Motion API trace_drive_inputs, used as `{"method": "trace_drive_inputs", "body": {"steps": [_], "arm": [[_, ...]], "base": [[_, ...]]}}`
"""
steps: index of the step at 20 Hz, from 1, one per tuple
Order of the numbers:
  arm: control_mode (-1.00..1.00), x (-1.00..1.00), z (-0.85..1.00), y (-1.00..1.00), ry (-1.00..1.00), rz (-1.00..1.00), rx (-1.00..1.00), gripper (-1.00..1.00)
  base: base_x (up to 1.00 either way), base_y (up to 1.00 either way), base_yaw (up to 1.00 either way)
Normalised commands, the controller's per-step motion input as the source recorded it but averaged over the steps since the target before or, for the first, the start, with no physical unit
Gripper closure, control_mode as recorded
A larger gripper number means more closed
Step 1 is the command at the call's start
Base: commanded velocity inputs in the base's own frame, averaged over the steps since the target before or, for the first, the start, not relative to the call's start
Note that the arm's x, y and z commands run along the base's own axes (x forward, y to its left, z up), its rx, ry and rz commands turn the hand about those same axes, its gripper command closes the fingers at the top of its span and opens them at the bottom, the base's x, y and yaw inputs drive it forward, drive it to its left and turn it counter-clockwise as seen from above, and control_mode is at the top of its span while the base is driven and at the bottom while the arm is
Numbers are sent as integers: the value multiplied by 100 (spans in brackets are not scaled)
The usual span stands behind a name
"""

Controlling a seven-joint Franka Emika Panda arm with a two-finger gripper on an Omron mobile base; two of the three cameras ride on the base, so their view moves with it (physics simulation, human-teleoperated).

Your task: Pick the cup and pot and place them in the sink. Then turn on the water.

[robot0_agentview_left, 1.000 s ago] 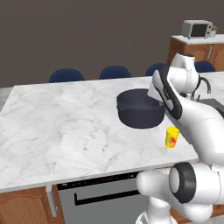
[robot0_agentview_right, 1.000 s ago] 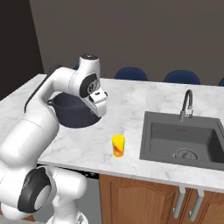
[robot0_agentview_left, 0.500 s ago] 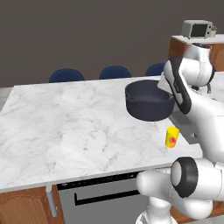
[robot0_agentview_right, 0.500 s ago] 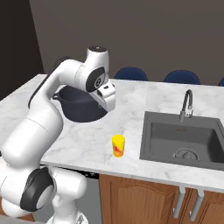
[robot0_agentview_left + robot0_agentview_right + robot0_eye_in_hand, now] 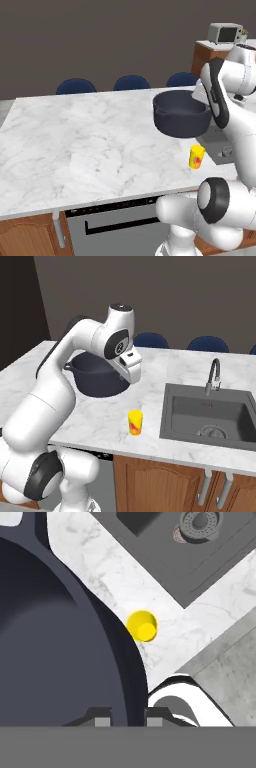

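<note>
The dark navy pot [image 5: 180,117] hangs tilted above the marble counter [image 5: 90,145], left of the sink [image 5: 210,411]. My gripper [image 5: 127,717] is shut on the pot's rim on the side nearest the sink. In the hand view the pot [image 5: 55,637] covers the left half. The small yellow cup [image 5: 196,156] stands upright on the counter near the front edge, between the pot [image 5: 97,376] and the sink, apart from both. The cup [image 5: 135,422] shows its red mark, and from above the cup [image 5: 142,626] sits just past the pot's rim. The sink [image 5: 165,542] is dry, with no water falling from the faucet [image 5: 214,376].
Blue chairs [image 5: 131,82] line the counter's far side. A microwave [image 5: 225,33] sits on a wooden cabinet at the back right. The drain [image 5: 200,522] lies at the bottom of the basin. An oven front [image 5: 115,225] is below the counter's near edge.
The arm has lifted the pot off the counter and carried it to the right, toward the sink. The cup has stayed in place.
</note>
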Motion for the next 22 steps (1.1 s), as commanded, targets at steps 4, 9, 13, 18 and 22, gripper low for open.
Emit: {"method": "trace_drive_inputs", "body": {"steps": [4,9,13,18,22], "arm": [[-100,-25,18,0,0,0,0,100],[-100,-11,18,2,0,0,0,100],[-100,-2,11,20,0,0,0,100],[-100,-12,1,25,0,0,0,100],[-100,-5,0,17,0,0,0,100]], "base": [[0,0,0],[0,0,0],[0,0,0],[0,0,0],[0,0,0]]}}
